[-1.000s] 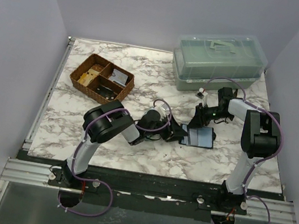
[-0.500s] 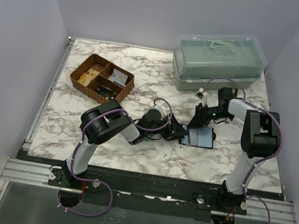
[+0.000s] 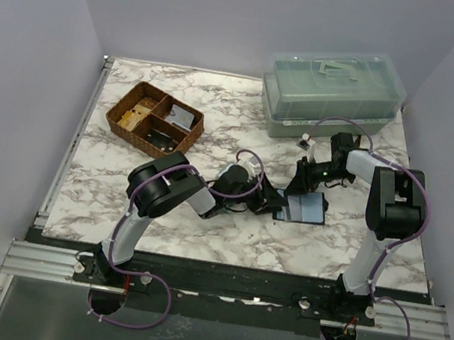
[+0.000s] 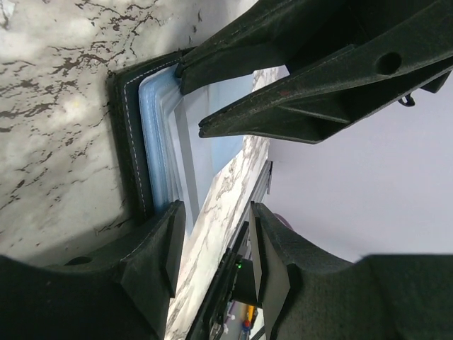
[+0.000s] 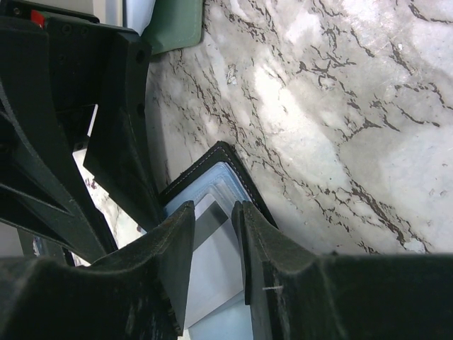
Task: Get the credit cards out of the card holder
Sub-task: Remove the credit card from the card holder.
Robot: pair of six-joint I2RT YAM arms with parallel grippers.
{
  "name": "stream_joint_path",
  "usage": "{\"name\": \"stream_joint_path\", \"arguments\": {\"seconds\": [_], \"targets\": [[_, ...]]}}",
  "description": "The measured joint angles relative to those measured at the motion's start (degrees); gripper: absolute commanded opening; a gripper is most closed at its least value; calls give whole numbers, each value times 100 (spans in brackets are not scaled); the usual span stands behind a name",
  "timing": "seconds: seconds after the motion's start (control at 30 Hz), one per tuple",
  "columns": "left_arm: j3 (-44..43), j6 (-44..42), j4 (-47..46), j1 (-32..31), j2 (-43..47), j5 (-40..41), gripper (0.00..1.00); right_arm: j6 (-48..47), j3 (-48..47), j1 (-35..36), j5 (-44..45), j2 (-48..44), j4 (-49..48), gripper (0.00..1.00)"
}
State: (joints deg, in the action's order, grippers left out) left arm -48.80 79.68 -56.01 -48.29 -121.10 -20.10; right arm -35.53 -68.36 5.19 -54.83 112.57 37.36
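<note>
Credit cards (image 4: pixel 160 142) are pale blue-grey and thin, stacked with their edges stepped one behind another; they sit inside the card holder (image 4: pixel 128 142), a small black wallet with white stitching along its border, lying open and flat with its grey-blue inside facing up. One paler grey card lies a little askew over the blue ones.

In the top view the card holder rests on the marble table (image 3: pixel 225 231), at about 4 o'clock from the table's middle.

The left gripper (image 4: pixel 216 212) comes at the wallet from its 9 o'clock side; its jaws stand apart, one of them at the black border, and the pale card and marble show in the gap. The right gripper (image 5: pixel 212 212) comes from 12 o'clock; its jaws are also apart, more narrowly, with the pale card visible between them. Whether either one presses a card, I cannot tell.

A brown wicker divided tray (image 3: pixel 122 130) stands at 10 o'clock; a green lidded plastic box (image 3: pixel 333 83) at 1 o'clock.
</note>
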Motion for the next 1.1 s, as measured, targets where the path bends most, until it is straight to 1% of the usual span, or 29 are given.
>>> {"name": "stream_joint_path", "arguments": {"seconds": [0.43,0.6,0.67,0.7,0.77,0.87,0.9,0.97,1.07,1.1], "targets": [[-341,52,763,-22,0,-24,47,63,22,0,-52,-146,-2,52],[-350,111,804,-13,0,-20,47,37,229,-17,254,-636,-79,57],[-350,114,809,0,0,-17,47,-15,308,-92,398,-1014,-125,59],[-350,116,811,13,0,-17,47,-63,363,-149,483,-1167,-166,61],[-350,118,815,20,0,-20,47,-203,544,-286,664,-1504,-275,69],[-358,118,831,24,0,-26,47,-684,1082,-461,892,-2170,-483,91],[-361,118,835,24,0,-26,47,-925,1338,-490,916,-2446,-542,95],[-369,118,850,26,0,-28,47,-1620,1996,-485,907,-3084,-743,99],[-382,116,870,31,0,-42,47,-2706,2887,-474,706,-3700,-916,99],[-389,116,883,31,0,-46,47,-3012,3112,-466,616,-3775,-949,99]]}}
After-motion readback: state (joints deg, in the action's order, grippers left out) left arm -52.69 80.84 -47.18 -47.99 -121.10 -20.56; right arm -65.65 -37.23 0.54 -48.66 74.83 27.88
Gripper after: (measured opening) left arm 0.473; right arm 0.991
